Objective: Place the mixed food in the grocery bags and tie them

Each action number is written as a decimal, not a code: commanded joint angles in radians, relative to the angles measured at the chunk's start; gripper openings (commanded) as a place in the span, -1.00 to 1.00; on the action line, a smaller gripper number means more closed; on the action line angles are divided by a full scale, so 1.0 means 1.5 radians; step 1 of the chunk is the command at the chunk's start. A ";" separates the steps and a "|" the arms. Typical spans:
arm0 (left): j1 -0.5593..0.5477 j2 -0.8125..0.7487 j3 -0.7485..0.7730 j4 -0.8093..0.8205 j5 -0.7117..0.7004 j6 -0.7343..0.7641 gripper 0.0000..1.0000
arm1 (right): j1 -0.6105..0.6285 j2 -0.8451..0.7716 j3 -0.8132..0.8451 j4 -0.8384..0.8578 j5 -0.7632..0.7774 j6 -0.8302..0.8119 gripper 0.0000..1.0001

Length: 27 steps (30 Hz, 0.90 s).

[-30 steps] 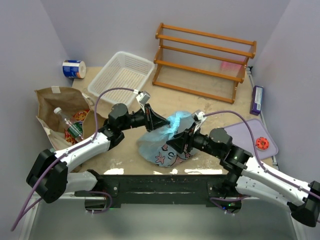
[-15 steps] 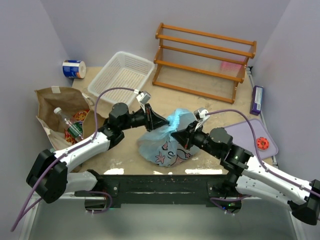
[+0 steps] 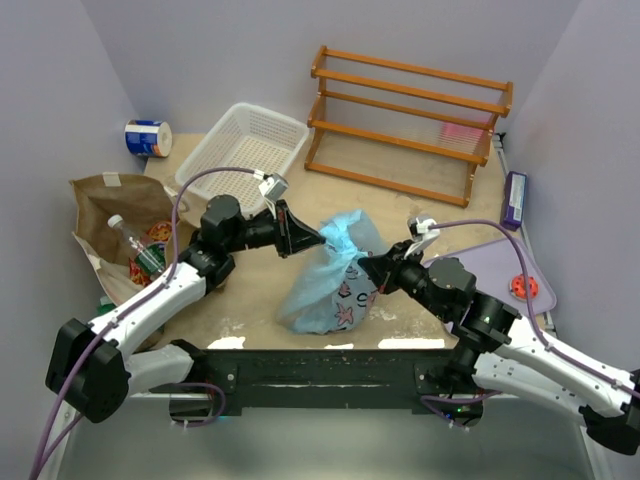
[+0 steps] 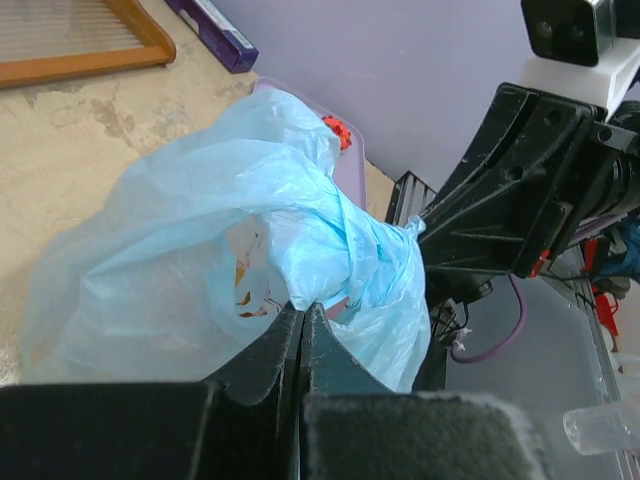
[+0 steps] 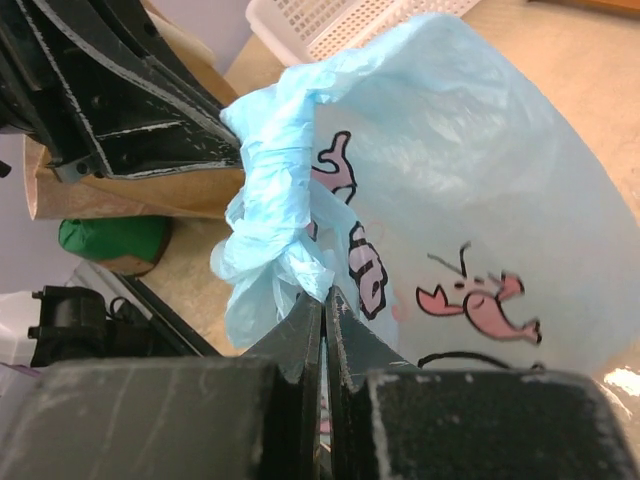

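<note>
The right claw (image 3: 364,267) had drawn back, clenched on the blue bag (image 3: 325,295) (its twisted top). The left claw (image 3: 318,238) gripped it from opposite.

The plastic bag (image 3: 330,285) looks thin, crinkly, translucent; the paper bag (image 3: 105,195) creased, matt.
</note>
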 commanded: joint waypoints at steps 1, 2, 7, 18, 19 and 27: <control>0.045 -0.017 0.049 -0.024 -0.030 0.056 -1.00 | -0.001 -0.020 0.030 -0.083 0.063 0.006 -1.00; 0.048 -0.018 0.050 -0.029 -0.030 0.061 -1.00 | -0.001 -0.021 0.031 -0.088 0.063 0.004 -1.00; 0.061 -0.027 0.065 -0.066 -0.009 0.102 -1.00 | -0.001 -0.043 0.035 -0.098 0.085 0.002 -1.00; 0.089 -0.041 0.062 -0.117 0.010 0.143 -1.00 | -0.001 -0.050 0.044 -0.147 0.134 0.040 -1.00; 0.091 -0.043 0.061 -0.117 0.009 0.143 -1.00 | -0.001 -0.050 0.046 -0.155 0.150 0.046 -1.00; 0.129 -0.063 0.040 -0.124 -0.005 0.141 -1.00 | -0.001 -0.058 0.060 -0.214 0.202 0.064 -1.00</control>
